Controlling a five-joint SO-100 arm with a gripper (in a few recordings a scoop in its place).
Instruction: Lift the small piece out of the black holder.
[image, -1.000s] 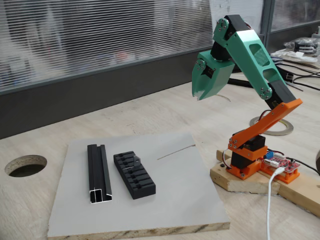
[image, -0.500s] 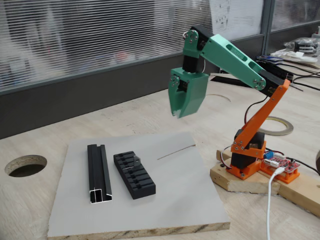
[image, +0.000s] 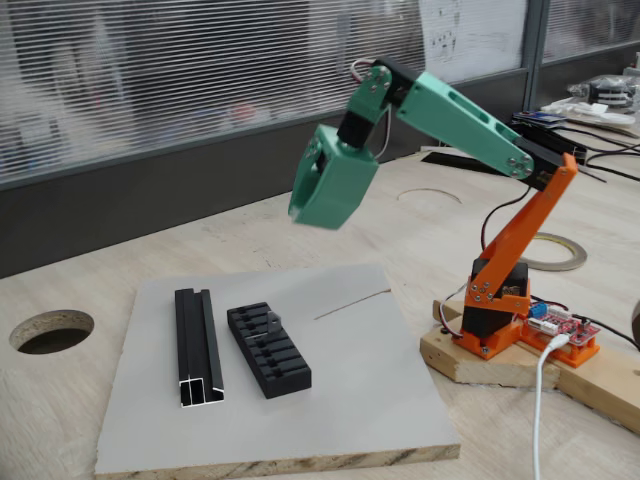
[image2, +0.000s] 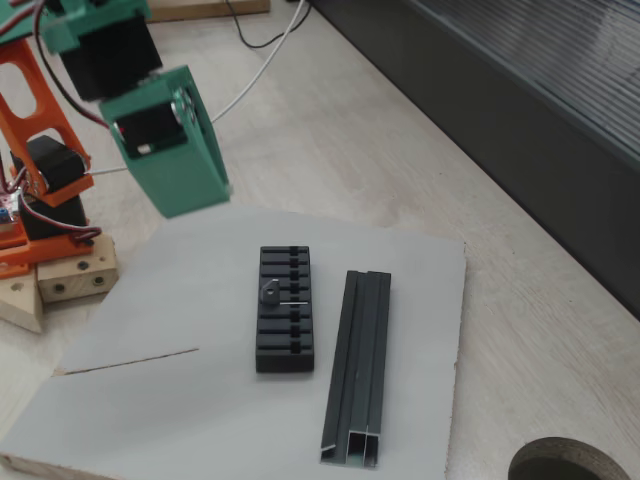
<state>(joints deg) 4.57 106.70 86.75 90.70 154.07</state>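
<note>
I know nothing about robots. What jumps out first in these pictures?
A green and orange arm rises from a wooden block at the right of a fixed view, its green tool hanging in the air above a grey board. On the board lie a black ribbed holder with a tiny grey metal piece on top, and beside it a longer black rail.

No text, label or number is legible anywhere.
</note>
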